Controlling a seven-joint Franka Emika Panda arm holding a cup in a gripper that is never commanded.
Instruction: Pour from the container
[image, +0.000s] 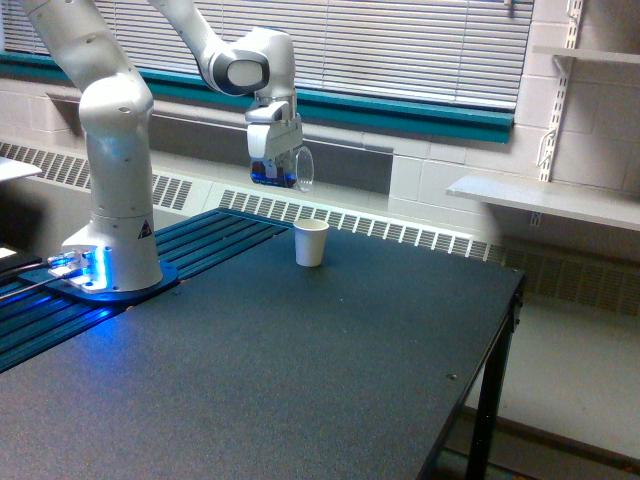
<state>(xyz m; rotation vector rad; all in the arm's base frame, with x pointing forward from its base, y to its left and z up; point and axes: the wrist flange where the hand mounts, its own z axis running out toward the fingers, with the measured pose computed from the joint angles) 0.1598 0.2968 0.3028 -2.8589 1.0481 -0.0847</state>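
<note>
The white robot hand (273, 168) pinches the small clear plastic cup (293, 169), tipped sideways in the air above and left of the white paper cup (311, 242) on the dark bench (300, 370). Its fingertips and the cup's dark contents blur together.

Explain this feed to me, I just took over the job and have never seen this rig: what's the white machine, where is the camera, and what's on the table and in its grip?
The white machine is a robot arm bolted at the table's far corner, on the exterior view's left. The single camera stands off the arm, looking across the table toward a window with blinds. At the arm's end, the pincer holds a small clear container, tipped on its side with its mouth toward the exterior view's right. It hangs in the air, above and slightly left of a white paper cup standing upright on the dark tabletop. Nothing visibly pours right now.
</note>
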